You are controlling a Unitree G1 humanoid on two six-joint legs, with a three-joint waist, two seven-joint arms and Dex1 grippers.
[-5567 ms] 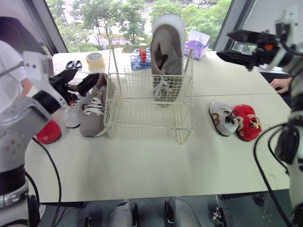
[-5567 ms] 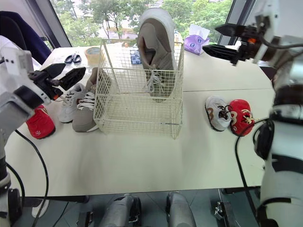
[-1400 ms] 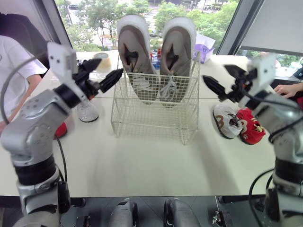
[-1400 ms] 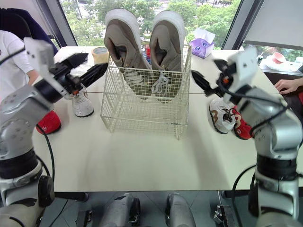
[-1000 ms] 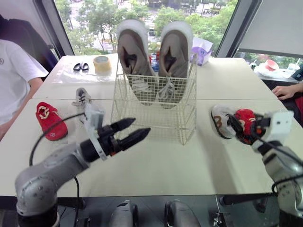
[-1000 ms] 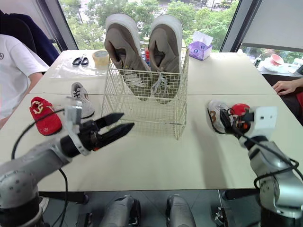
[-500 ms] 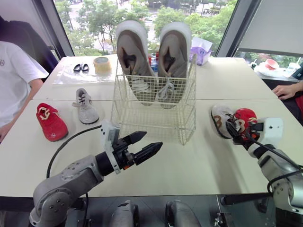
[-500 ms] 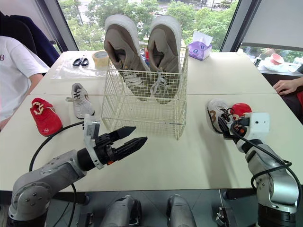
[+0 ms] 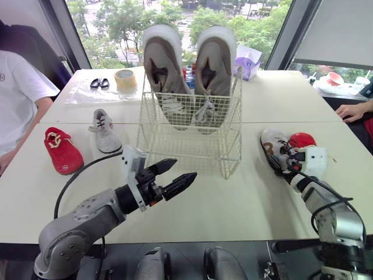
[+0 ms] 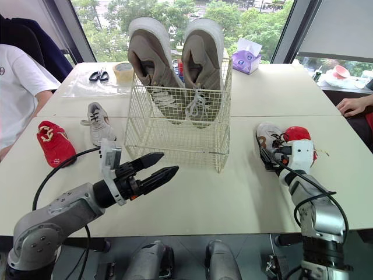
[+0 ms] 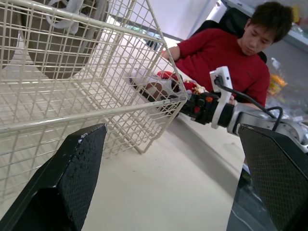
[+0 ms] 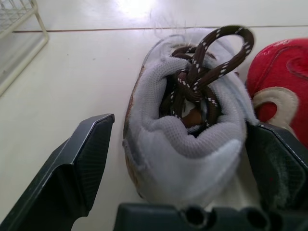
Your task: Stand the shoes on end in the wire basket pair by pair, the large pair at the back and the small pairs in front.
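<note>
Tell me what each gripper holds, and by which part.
Nothing. The left gripper hangs open and empty; the right gripper, jaws open, straddles the grey shoe at its heel end.

Left gripper (image 9: 178,172): arm stretched low before the wire basket (image 9: 186,140), jaws parted. Right gripper (image 10: 270,154): forearm low, right of the basket, jaws spread wide.

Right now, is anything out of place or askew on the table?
Nothing is spilled or damaged, but the small pairs are split: left red shoe and left grey shoe lie on one side of the wire basket, right grey shoe and right red shoe on the other.
</note>
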